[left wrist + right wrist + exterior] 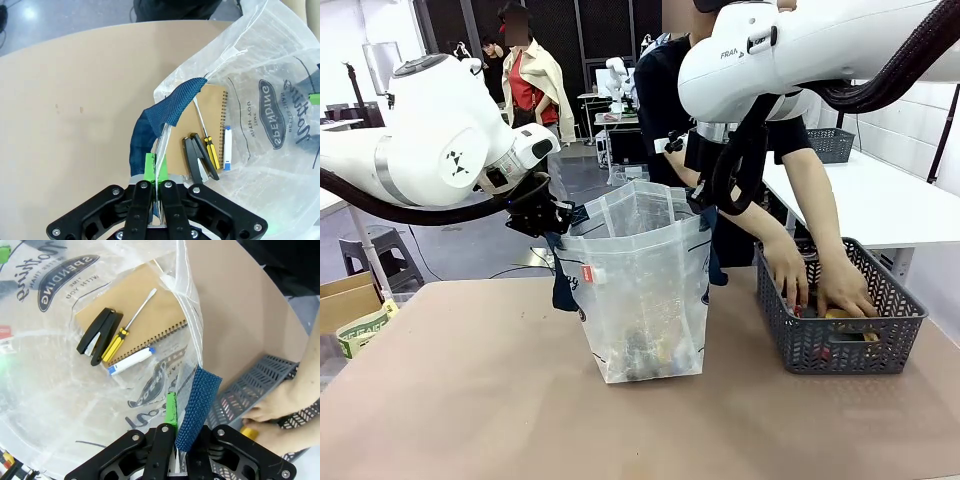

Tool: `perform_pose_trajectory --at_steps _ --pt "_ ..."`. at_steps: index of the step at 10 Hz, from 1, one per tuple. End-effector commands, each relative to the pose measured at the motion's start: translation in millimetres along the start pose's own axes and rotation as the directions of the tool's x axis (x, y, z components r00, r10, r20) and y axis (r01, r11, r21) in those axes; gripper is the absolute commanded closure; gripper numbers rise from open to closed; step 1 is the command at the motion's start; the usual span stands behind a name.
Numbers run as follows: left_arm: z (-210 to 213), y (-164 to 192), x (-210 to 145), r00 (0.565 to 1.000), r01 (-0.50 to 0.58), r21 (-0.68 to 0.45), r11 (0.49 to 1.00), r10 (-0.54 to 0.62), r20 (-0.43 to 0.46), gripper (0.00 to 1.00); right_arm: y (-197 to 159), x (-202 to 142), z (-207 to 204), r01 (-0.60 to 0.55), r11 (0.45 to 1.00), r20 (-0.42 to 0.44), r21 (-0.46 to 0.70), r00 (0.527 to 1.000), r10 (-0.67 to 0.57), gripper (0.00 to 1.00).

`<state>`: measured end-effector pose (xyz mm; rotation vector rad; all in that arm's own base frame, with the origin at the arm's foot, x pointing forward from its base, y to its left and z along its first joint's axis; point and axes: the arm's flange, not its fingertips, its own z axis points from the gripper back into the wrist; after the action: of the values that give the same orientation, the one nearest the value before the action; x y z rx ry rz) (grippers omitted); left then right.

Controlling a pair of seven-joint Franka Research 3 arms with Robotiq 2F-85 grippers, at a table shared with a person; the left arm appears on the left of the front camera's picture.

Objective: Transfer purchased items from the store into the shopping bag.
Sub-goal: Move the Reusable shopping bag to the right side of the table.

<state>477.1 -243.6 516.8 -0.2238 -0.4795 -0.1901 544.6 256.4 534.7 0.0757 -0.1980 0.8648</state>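
Front view: the shopping bag (pixel 640 290) stands upright on the worktop (pixel 470 400), roughly midway between the two arms, its mouth facing up and drawn open. The left claw (pixel 156 175) is clamped together on the bag's rim and navy strap (pixel 167 107) at the bag's left edge. The right claw (pixel 180 430) is clamped the same way on the rim and the other strap at the bag's right edge. The opening's long axis therefore runs from one claw to the other, across the robot's front. At the bottom of the bag lie a brown spiral notebook (pixel 200 125), a black stapler (pixel 200 162), a yellow-handled screwdriver (pixel 207 140) and a small white-and-blue pen-like item (pixel 227 147).

Just to the right of the bag sits a dark grey mesh basket (pixel 840 330), and both of the person's hands (pixel 788 275) are down inside it. Judging from this, the next item will come from the bag's right side, past the right claw, so the mouth must stay spread and steady. The person's hands are the nearer movers, since both claws are occupied holding.
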Motion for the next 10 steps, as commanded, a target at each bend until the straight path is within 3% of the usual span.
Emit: perform_pose_trajectory --at_steps 1,10 --pt "0.5 -0.1 -0.2 1.000 -0.005 0.000 1.000 0.005 0.002 1.00 -0.5 -0.1 1.6 0.000 1.000 0.004 -0.003 1.000 0.000 1.00" --pt "0.5 -0.1 -0.2 1.000 -0.005 0.000 1.000 0.005 0.002 1.00 -0.5 -0.1 1.6 0.000 1.000 0.004 -0.003 1.000 0.000 1.00"
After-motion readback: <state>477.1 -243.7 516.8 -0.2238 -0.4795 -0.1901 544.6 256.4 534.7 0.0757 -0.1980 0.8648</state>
